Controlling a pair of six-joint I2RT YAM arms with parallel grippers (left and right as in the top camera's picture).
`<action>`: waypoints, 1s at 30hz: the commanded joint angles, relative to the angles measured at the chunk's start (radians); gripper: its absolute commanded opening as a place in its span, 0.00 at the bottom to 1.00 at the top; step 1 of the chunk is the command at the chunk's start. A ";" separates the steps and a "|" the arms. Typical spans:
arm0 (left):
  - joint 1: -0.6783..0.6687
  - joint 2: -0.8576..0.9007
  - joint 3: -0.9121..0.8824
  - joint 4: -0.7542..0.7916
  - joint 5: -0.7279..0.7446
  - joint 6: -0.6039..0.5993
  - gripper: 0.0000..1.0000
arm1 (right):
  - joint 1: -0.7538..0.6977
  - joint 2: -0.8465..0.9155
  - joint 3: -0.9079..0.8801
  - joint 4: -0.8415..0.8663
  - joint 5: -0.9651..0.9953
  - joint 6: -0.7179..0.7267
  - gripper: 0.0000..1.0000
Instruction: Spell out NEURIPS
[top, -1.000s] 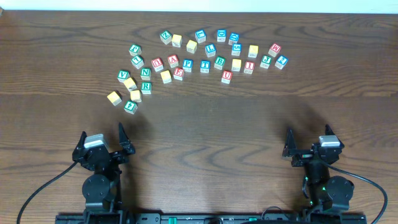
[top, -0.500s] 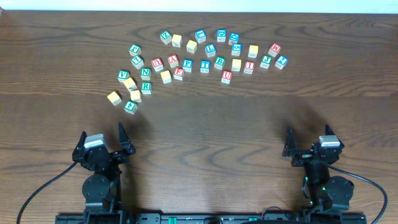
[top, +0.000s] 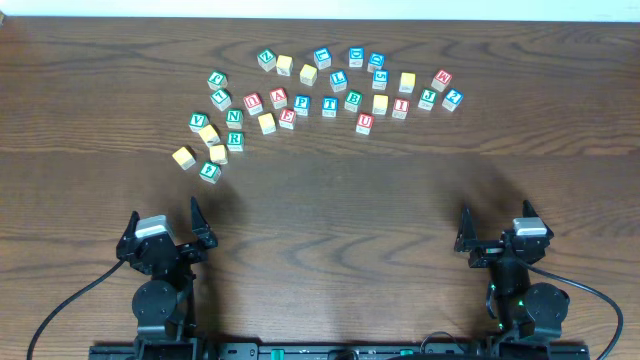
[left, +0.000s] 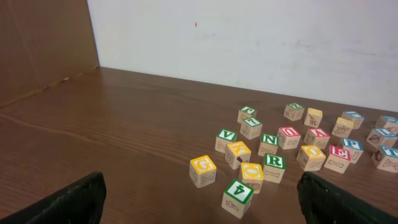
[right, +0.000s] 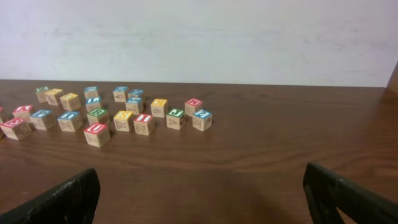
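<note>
- Overhead: left hand (top: 164, 210) and right hand (top: 496, 211) gape empty at the worktop's (top: 350, 200) near edge; alphabet cubes (top: 302, 104) lie scattered toward its far edge.
- Only the left wrist view shows a brown panel (left: 37, 43) by the far left corner.

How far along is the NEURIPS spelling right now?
Nothing looks done: the green N wooden cube and blue P wooden cube lie scattered among the other letter cubes at the far side, with no row started. Nothing is in hand: the left pincer and right pincer stand open and empty. All seven letters are left to place.
</note>
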 joint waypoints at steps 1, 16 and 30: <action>0.006 -0.007 -0.017 -0.041 -0.006 0.006 0.97 | -0.007 -0.005 -0.002 -0.004 0.001 0.014 0.99; 0.006 -0.007 -0.017 -0.039 -0.005 0.006 0.97 | -0.007 -0.005 -0.002 -0.004 0.001 0.014 0.99; 0.006 0.051 0.055 -0.045 -0.005 0.006 0.97 | -0.007 -0.005 -0.002 -0.004 0.001 0.014 0.99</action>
